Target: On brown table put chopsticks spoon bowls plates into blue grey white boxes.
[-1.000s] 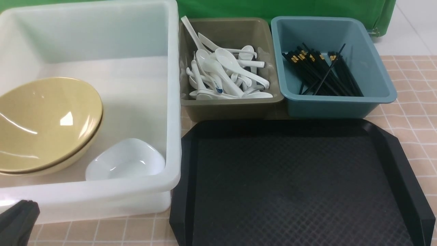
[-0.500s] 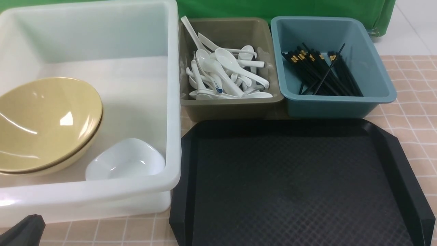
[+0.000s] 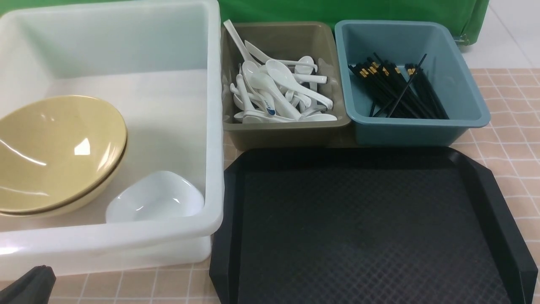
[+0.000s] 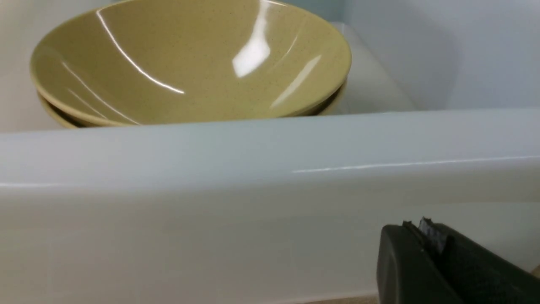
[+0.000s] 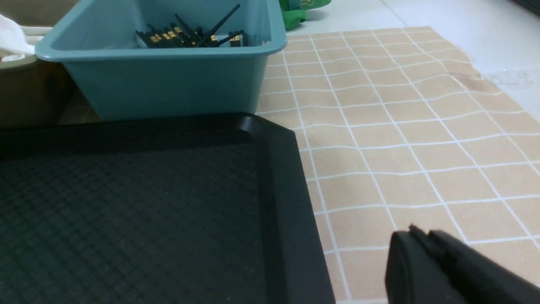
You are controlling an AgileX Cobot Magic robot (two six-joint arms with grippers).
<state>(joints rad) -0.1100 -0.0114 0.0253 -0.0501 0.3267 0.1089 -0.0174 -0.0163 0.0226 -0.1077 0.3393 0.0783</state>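
Note:
Two stacked mustard-tan bowls [image 3: 55,152] and a small white plate [image 3: 154,197] lie inside the large white box [image 3: 211,126]. White spoons [image 3: 276,90] fill the grey box [image 3: 287,131]. Black chopsticks [image 3: 396,90] lie in the blue box [image 3: 405,131]. My left gripper [image 3: 41,270] is shut and empty, low at the front left, just outside the white box's near wall [image 4: 253,169], with the bowls [image 4: 190,63] beyond it. My right gripper [image 5: 422,233] is shut and empty, over the brown table [image 5: 400,126] beside the tray's right rim; it is out of the front view.
A black textured tray [image 3: 367,228] with nothing on it lies in front of the grey and blue boxes, its raised rim [image 5: 291,190] close to my right gripper. Green cloth [image 3: 346,10] hangs behind the boxes. The tiled table cover ends at the far right [image 5: 485,76].
My left gripper has sunk a little lower at the front left corner, then stayed still. Everything in the boxes is unmoved.

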